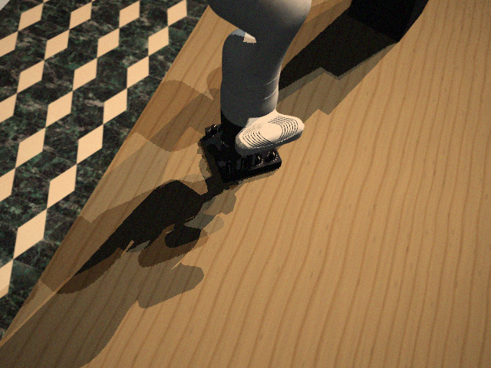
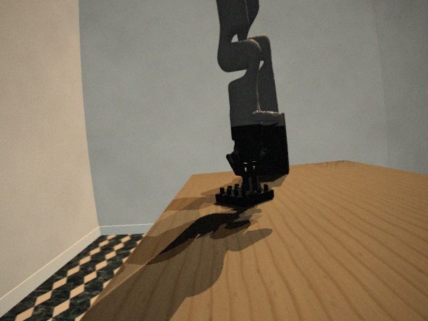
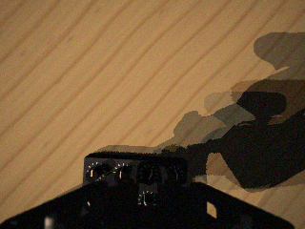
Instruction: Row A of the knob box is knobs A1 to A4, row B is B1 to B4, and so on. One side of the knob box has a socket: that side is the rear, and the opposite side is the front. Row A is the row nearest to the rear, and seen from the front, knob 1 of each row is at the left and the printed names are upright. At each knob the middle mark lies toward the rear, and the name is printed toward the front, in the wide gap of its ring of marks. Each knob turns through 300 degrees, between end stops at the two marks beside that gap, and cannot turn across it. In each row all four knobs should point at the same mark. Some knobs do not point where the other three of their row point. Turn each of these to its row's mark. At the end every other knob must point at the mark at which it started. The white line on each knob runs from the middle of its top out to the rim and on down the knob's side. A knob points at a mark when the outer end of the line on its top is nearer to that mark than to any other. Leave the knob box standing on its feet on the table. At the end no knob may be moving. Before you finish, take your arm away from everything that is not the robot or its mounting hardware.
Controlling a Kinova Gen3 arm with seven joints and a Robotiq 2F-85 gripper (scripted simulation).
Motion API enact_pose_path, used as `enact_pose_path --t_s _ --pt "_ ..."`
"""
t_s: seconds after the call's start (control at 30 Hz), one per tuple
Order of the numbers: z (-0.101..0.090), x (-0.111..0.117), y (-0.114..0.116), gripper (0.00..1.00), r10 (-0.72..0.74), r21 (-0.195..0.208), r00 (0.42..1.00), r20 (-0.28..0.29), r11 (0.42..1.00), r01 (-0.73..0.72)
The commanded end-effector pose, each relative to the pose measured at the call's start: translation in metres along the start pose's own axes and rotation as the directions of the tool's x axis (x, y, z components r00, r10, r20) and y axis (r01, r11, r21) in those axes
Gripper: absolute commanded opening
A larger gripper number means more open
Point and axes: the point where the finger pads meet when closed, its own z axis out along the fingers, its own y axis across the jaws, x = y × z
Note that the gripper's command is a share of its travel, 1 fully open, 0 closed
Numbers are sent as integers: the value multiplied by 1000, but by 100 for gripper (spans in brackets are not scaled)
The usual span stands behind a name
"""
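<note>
The black knob box [image 1: 258, 171] [image 2: 228, 199] [image 3: 88, 167] stands on the table, partly hidden under the arm. In the wrist view one edge row shows several dark knobs with white marks, among them a knob [image 3: 149, 173] near its middle; behind it another knob [image 3: 147, 198] shows. The other knobs there are hidden by the gripper or lost in the dark. Names, the socket and most white lines cannot be read. My gripper [image 2: 251, 186] points down with its fingertips low among the knobs, a narrow gap between them. It is slightly open; no held knob can be made out.
The wooden table [image 1: 357, 238] [image 2: 311, 259] carries dark arm shadows beside the box. The table's edge and the checkered floor [image 1: 31, 146] lie to the left in the top view. A large black block [image 1: 384, 19] [image 2: 276, 155] stands behind the box.
</note>
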Motion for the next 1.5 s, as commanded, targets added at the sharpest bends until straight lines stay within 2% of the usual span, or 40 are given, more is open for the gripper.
enact_pose_path --t_s 0.0,0.33,0.83,1.47 --pt "0 2 1 19 -13 -2 1000 -2 1000 13" --pt "-3 2 1 19 -13 -2 1000 -2 1000 13" --pt "-37 2 1 19 -12 -1 1000 -3 1000 12" --pt "-38 2 1 19 -13 -1 1000 -3 1000 13"
